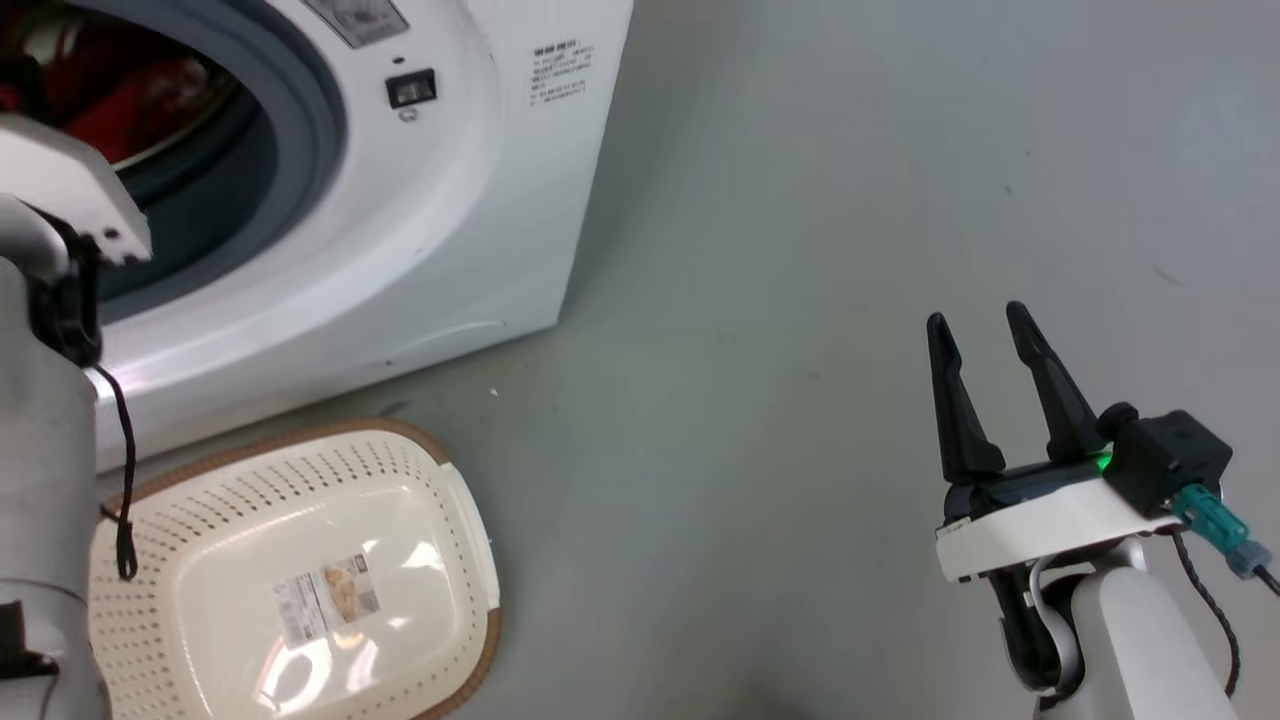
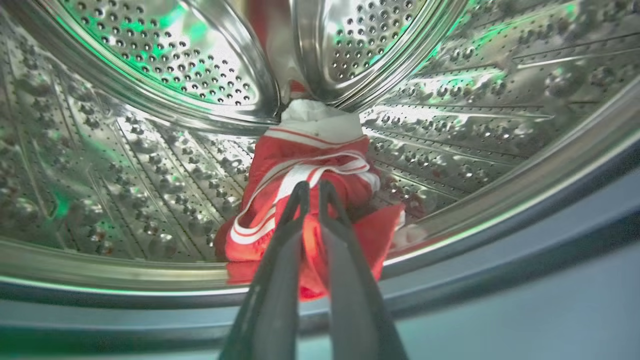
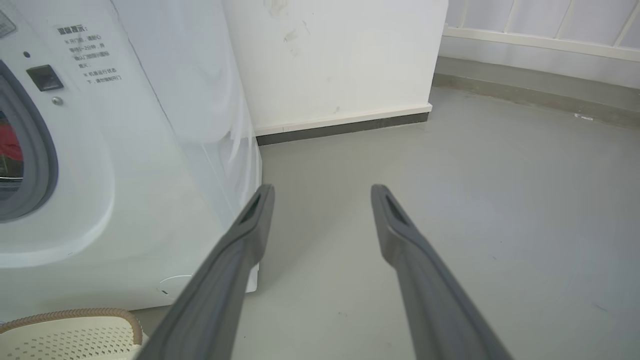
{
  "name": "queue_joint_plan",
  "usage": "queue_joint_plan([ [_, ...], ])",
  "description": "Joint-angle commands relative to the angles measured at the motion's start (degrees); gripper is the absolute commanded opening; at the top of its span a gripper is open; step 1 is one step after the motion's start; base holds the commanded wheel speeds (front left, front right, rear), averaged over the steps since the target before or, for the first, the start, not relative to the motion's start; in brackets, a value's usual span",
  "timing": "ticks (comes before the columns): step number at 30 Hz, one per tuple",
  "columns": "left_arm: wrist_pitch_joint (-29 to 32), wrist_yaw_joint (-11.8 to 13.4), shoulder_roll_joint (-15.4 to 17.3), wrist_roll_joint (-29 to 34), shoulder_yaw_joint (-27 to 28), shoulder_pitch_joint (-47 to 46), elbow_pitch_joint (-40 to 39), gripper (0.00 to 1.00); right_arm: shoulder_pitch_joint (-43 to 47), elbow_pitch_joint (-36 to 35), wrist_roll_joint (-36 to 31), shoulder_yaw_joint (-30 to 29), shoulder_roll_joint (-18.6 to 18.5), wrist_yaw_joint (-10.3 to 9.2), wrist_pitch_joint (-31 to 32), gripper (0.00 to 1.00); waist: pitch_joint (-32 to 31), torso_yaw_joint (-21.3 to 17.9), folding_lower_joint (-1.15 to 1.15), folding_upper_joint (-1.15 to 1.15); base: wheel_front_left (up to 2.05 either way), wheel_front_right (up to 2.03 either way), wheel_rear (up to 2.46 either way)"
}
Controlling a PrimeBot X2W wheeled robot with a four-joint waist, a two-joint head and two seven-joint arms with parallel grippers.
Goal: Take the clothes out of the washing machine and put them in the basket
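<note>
Because the pale left forearm (image 1: pixel 40 450) stands across the porthole in the head view, we make out little more than a patch of red inside the washing machine (image 1: pixel 450 200), and the basket (image 1: pixel 420 470) is cut off at the bottom edge. The left wrist view takes us into the steel drum (image 2: pixel 150 165). There the clothes (image 2: pixel 305 155), red with white striped bands, lie bunched low, and the left end effector (image 2: pixel 313 186) is clenched on a red fold. We cannot tell one garment from two. The right end effector (image 1: pixel 978 318) hangs released, fingers apart, over the grey floor (image 1: pixel 800 200), well apart from the machine. The basket sits just beside the machine's front, its bottom label visible.
</note>
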Motion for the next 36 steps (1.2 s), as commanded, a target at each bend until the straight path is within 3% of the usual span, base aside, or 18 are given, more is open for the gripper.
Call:
queue_joint_plan([
  [1, -1.2, -0.3, -0.2, -0.2, 0.1, 0.7, 0.4, 0.00, 1.0, 0.3, -0.4, -0.3, 0.1, -0.04, -0.1, 1.00, -3.5, 1.5, 0.00, 0.00, 0.00, 0.00, 0.00],
  [7, -7.6, -2.0, -2.8, -1.2, -0.6, 3.7, 2.8, 0.00, 3.5, 1.4, -2.3, -0.7, 0.1, -0.04, -0.1, 1.00, -9.2, 3.7, 0.00, 0.00, 0.00, 0.00, 0.00],
  [16, -10.7, -3.9, -5.0, -1.3, -1.4, 7.5, -0.8, 0.00, 6.4, 2.0, -4.0, -1.6, 0.1, -0.04, -0.1, 1.00, -14.9, 6.4, 0.00, 0.00, 0.00, 0.00, 0.00],
  [25, -10.9, -4.0, -7.1, -1.0, 0.0, 14.6, -17.4, 0.00, 9.0, 0.7, -5.5, -2.6, 0.1, -0.04, 1.0, 1.00, -18.4, 9.0, 0.00, 0.00, 0.00, 0.00, 0.00],
  [36, -9.7, -2.1, -8.6, -0.2, -0.5, 22.8, -36.8, 0.00, 10.7, -1.8, -5.8, -3.0, 0.1, -0.04, 2.8, 1.00, -19.5, 11.8, 0.00, 0.00, 0.00, 0.00, 0.00],
])
